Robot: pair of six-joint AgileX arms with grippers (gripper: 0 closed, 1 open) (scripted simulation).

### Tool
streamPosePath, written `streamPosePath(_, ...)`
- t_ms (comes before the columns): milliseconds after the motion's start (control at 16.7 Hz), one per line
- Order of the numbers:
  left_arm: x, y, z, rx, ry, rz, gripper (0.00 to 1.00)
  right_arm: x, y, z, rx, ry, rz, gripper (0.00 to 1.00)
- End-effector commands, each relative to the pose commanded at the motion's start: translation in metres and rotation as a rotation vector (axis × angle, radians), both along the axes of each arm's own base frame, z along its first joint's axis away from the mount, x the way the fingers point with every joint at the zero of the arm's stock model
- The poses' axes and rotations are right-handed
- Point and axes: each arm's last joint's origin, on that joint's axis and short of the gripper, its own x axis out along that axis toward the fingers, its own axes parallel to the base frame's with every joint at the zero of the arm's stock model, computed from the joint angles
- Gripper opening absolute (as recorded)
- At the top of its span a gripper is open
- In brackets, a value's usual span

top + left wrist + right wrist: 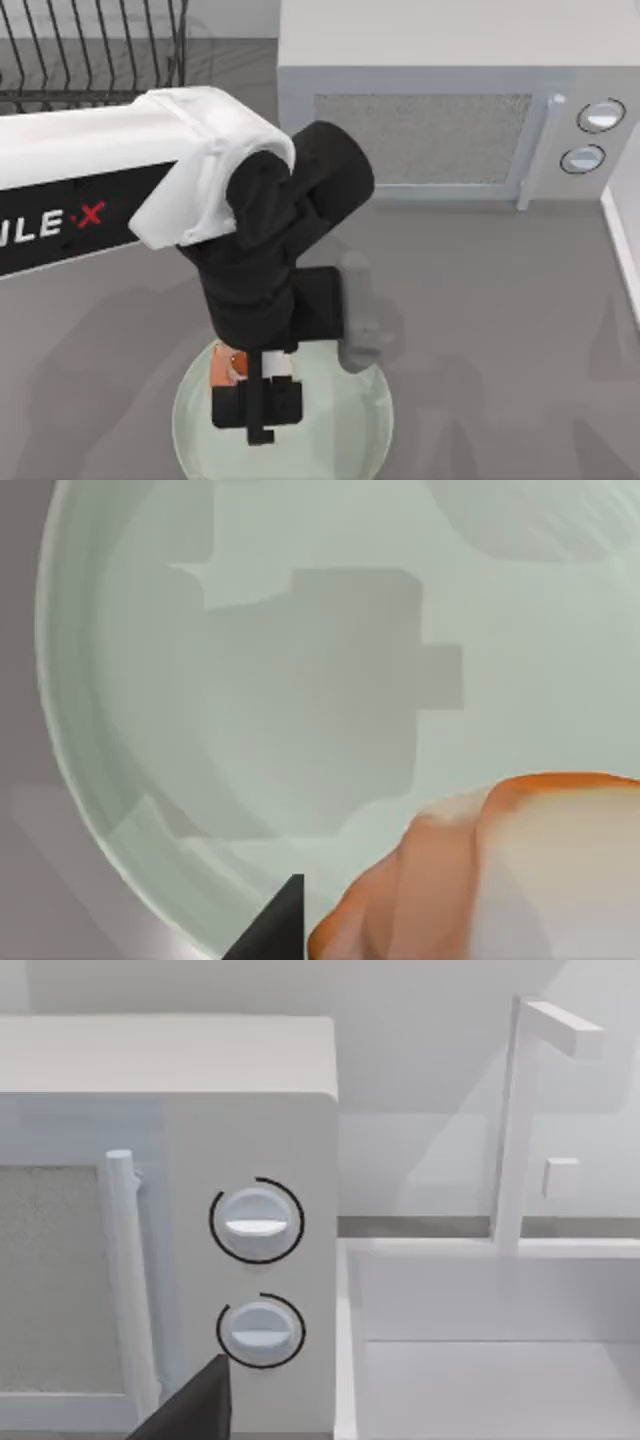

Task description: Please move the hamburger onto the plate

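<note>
Left gripper (pixel 258 400) over plate (pixel 350 440), apparently clamped on hamburger (pixel 232 366). Hamburger held above plate interior, contact with dish not discernible. Transport essentially complete; lowering and release outstanding. Right gripper (pixel 190 1410) parked facing microwave (pixel 160 1210).

My left arm covers most of the hamburger (pixel 232 366) and the plate's (pixel 340 440) middle in the top view, and the frame edge cuts the plate's near rim. My left wrist view crops the hamburger (pixel 500 880) too.
</note>
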Motion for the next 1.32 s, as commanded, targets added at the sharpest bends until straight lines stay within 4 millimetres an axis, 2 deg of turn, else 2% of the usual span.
streamPosePath(180, -0.005, -0.019, -0.003, -0.006, -0.007, -0.067, 0.00, 0.000, 0.000, 0.000, 0.000, 0.000, 0.000, 1.00)
streamPosePath(480, -0.005, -0.018, -0.004, -0.003, -0.005, -0.063, 0.00, 0.000, 0.000, 0.000, 0.000, 0.000, 0.000, 1.00)
streamPosePath(900, -0.004, -0.018, -0.047, -0.008, -0.009, -0.066, 0.00, 0.000, 0.000, 0.000, 0.000, 0.000, 0.000, 1.00)
streamPosePath(1140, -0.004, -0.018, -0.048, -0.006, -0.007, -0.067, 0.00, 0.000, 0.000, 0.000, 0.000, 0.000, 0.000, 1.00)
streamPosePath(1320, -0.004, -0.018, -0.048, -0.006, -0.007, -0.067, 0.23, 0.000, 0.000, 0.000, 0.000, 0.000, 0.000, 1.00)
